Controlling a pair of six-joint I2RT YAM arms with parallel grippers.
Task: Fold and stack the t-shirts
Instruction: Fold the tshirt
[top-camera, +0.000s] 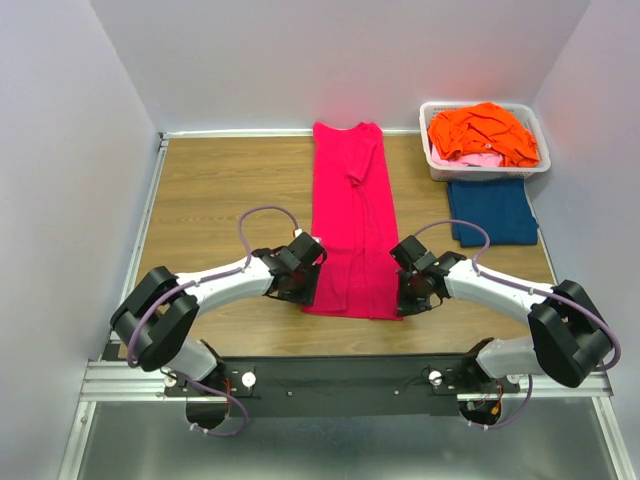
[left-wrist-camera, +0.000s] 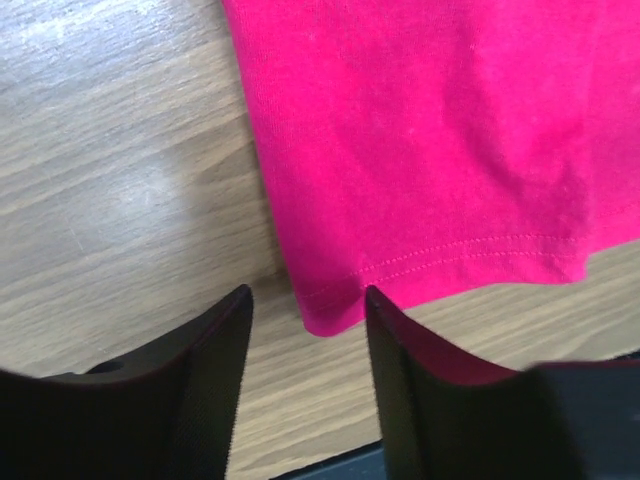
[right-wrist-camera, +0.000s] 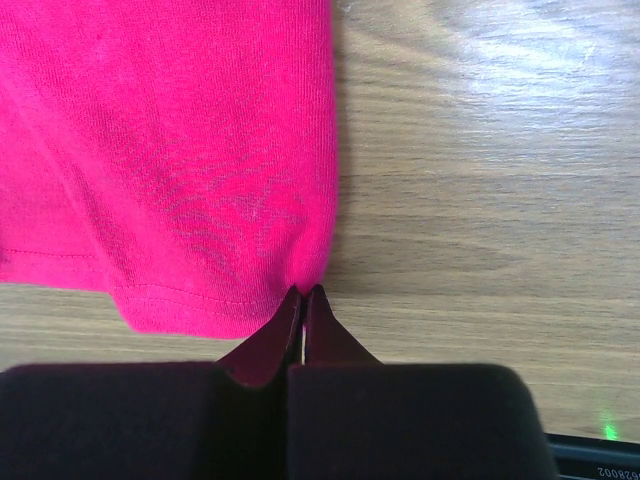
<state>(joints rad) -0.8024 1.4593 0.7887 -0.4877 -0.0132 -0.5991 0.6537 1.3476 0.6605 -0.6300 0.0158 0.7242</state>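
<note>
While at t-shirt (left-wrist-camera: 430, 150), left hand (left-wrist-camera: 308, 300) agape

The pale pink shirt (top-camera: 478, 160) is largely buried under the orange shirt (top-camera: 485, 133); the magenta shirt (left-wrist-camera: 430, 140) is cut off at 12 o'clock in both wrist views.

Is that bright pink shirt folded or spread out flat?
Partly folded: the pink shirt lies as a narrow strip, a sleeve turned in on top, not yet folded end to end.

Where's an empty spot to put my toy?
Biggest bare wood: left of the magenta shirt, out to the table edge. A thin strip lies between it and the blue shirt. The basket crowds the far right corner.
</note>
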